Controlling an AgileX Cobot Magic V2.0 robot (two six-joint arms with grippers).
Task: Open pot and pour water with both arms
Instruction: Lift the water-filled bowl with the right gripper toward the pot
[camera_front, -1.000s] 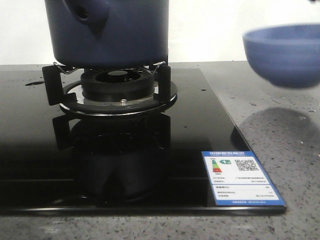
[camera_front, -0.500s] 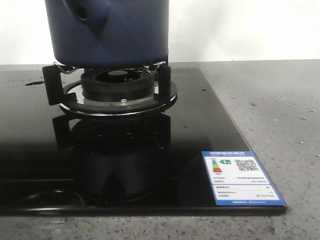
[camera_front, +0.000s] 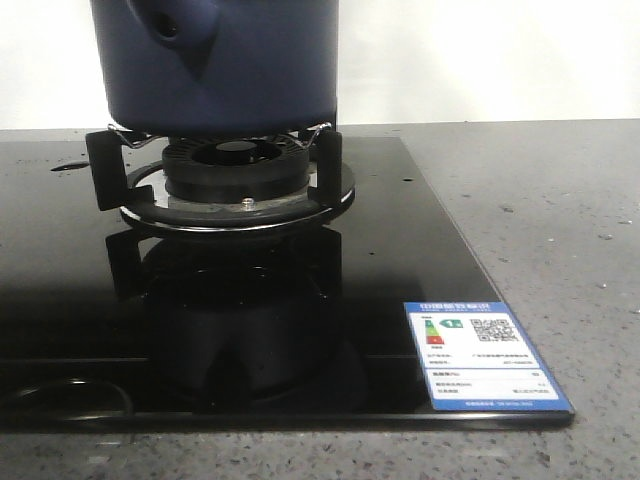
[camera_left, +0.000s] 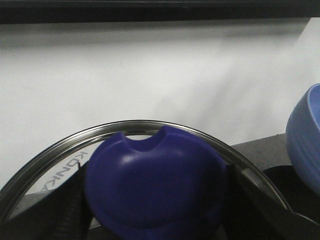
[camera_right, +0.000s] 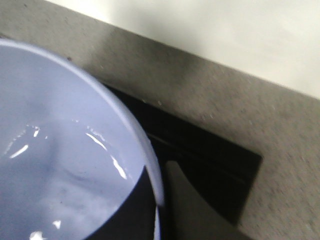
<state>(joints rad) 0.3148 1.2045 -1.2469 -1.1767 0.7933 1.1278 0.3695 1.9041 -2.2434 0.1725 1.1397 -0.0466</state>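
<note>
glass lid (camera_left: 60, 165): "KONKA" | sticker (camera_front: 485, 355) on cooktop (camera_front: 60, 300): QR code, print too small to read

A grey speckled stone countertop (camera_front: 540, 210) carries a glossy black glass cooktop (camera_front: 60, 300), set flat into it. An energy-rating label (camera_front: 485, 355) sticks to the glass at its near right corner. No pincer shows in the front view; the right wrist view shows the same counter and the cooktop's corner.

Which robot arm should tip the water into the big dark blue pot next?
Probably the right arm. Its wrist camera looks straight into the light blue bowl with water glinting inside. The left wrist camera shows a dark blue knob on a metal-rimmed glass lid, so that arm seems busy.
</note>
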